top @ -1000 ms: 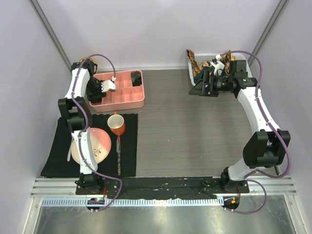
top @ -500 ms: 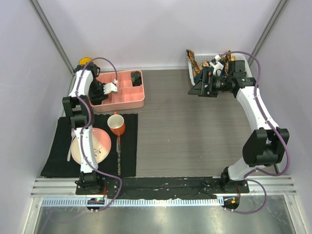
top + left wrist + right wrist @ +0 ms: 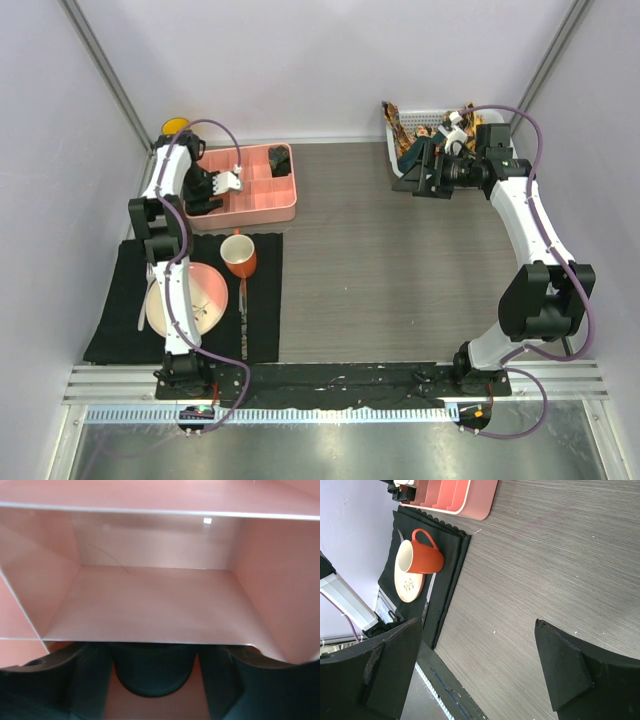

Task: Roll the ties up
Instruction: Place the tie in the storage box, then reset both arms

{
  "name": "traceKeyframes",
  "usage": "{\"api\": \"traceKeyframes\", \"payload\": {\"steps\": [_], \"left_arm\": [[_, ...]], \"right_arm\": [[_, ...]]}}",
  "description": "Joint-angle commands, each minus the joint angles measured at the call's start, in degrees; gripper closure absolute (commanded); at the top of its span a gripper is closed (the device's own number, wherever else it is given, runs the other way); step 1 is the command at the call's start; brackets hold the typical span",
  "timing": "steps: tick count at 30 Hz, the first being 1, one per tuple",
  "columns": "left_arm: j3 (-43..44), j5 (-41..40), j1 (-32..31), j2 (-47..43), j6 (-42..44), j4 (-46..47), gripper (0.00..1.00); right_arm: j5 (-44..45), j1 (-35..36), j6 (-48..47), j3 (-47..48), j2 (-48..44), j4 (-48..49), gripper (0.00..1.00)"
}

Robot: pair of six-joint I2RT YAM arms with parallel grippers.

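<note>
Over the last second the right fingers (image 3: 560, 670) have stayed almost still beside the white basket (image 3: 432, 118) in the far right corner, where the ties (image 3: 398, 122) lie in a loose heap, orange-yellow patterned ones on top. These fingers stand wide apart with nothing between them, so no tie seems to be picked yet. The left arm has shifted slightly over the pink tray (image 3: 250, 207), uncovering a yellow object (image 3: 175, 125) behind it. The left fingers (image 3: 45, 685) sit low in one compartment with a dark rounded shape between them; I cannot tell whether they grip it. A dark bundle (image 3: 281, 160) rests in a far compartment, possibly a tie already rolled. The task looks early, with most ties unrolled. The table (image 3: 380, 270) is grey wood grain between pale walls. At its near left a black mat (image 3: 115, 300) carries a plate (image 3: 190, 300) and an orange mug (image 3: 239, 256).
</note>
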Motion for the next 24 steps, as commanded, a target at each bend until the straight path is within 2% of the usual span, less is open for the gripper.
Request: {"api": "traceKeyframes", "payload": {"steps": [1,18,19,24], "left_arm": [[0.51,2.91,-0.01,-3.05,1.83,-8.25,0.28],[1.57,2.21,-0.45,-7.89,3.59,-11.07,0.22],[1.57,2.21,-0.45,-8.24,4.03,-11.33,0.16],[1.74,3.00,-0.45,-10.43,4.56,-12.04,0.11]], "right_arm": [[-1.61,-0.33,0.21,0.61,0.38,1.63,0.01],[-2.84,-0.59,0.13,0.34,-0.06,1.89,0.00],[-3.19,-0.59,0.13,0.34,0.11,1.81,0.00],[-3.54,-0.85,0.13,0.69,0.29,1.63,0.00]]}}
